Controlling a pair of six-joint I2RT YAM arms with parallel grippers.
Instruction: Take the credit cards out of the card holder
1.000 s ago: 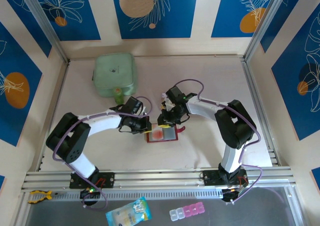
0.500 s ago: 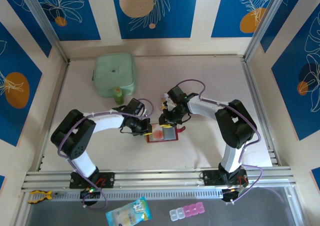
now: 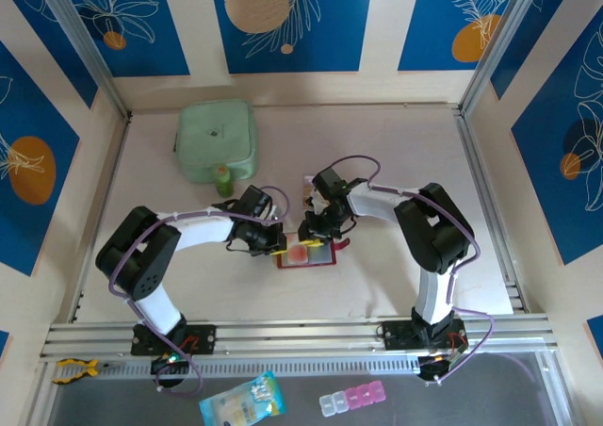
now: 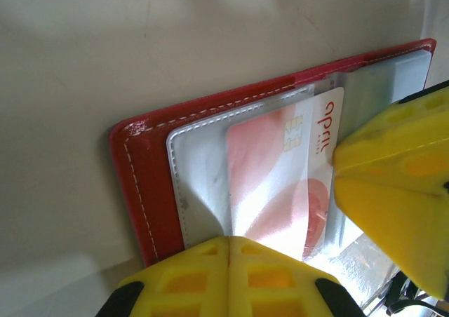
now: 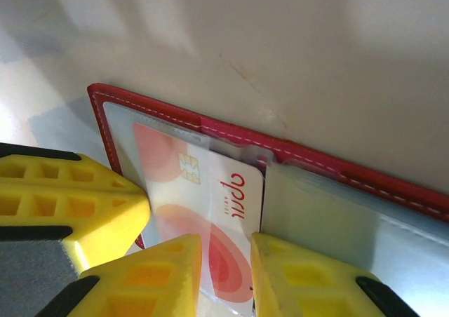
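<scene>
One card [image 5: 210,205] lies below parted R fingers [image 5: 302,278].

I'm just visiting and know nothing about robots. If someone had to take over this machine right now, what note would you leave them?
Left gripper: shut, tips down on the left side of the open card holder, apparently pinning it to the table.
Right gripper: jaws slightly apart, fingertips over the whitish card with red marks; no clear grip on it.
Things: the holder lies open and flat between the arms; the card sits partly under a clear sleeve.
Done: holder opened, card reached.
Left: slide this card free, then check the other sleeves for more cards.
</scene>
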